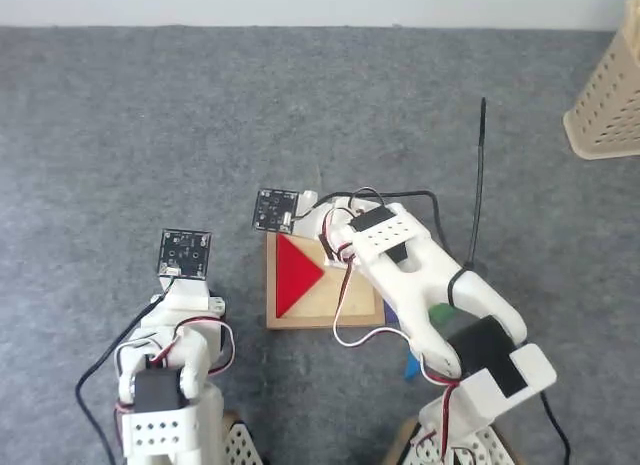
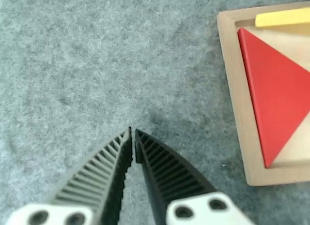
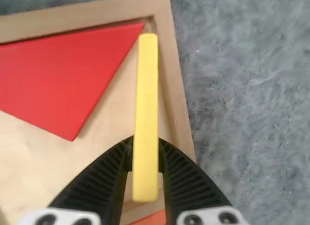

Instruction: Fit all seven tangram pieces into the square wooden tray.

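- The wooden tray (image 1: pixel 320 322) lies flat on the grey surface (image 1: pixel 120 135), near the middle, in front of the two arms.
- A red triangle (image 1: pixel 297 273) lies flat in the left part of the tray. Its long edge runs along the left wall and its point faces right.
- The right arm reaches from the near right across the tray toward its far left corner.
- The right end effector (image 3: pixel 145 157) is clamped on a yellow piece (image 3: pixel 145 113), with one dark ribbed finger pressed to each broad face.
- The yellow piece stands on its thin edge just inside the tray's far wall and runs alongside that wall. Its free end is close to the far corner of the red triangle. Whether its lower edge touches the tray floor cannot be told.
- The left arm is at the near left. The left end effector (image 2: pixel 132 138) points down at bare surface to the left of the tray, well apart from its rim. Its fingers are closed tip to tip and grip nothing.
- A blue piece (image 1: pixel 410 366) and a green piece (image 1: pixel 440 313) lie on the surface to the right of the tray, partly hidden under the right arm. Their shapes cannot be made out.
- A pale perforated basket (image 1: pixel 610 85) stands at the far right edge.
- A black cable (image 1: pixel 480 175) runs from the right arm toward the far side.
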Robot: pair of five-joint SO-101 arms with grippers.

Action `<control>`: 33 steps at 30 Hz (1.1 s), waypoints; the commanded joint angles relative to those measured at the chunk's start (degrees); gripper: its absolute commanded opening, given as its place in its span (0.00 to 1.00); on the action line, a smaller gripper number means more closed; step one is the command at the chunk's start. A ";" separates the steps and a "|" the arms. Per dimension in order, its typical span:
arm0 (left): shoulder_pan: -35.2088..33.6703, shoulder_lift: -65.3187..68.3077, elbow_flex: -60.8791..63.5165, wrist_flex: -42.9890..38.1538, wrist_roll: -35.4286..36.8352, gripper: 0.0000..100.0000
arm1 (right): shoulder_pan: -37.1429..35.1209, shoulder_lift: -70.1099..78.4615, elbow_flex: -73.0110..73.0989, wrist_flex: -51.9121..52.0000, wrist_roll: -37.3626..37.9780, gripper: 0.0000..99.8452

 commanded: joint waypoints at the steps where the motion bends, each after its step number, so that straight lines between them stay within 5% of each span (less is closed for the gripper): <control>1: 0.00 -1.14 -0.40 0.44 -0.26 0.01 | 0.66 -0.84 -3.34 -0.31 -1.49 0.02; 7: 0.00 -1.14 -0.40 0.44 -0.26 0.01 | 1.01 -0.84 -10.20 10.42 -1.49 0.18; 33: 0.00 -1.14 -0.40 0.44 -0.26 0.01 | -0.04 -12.35 -5.63 18.33 -1.58 0.18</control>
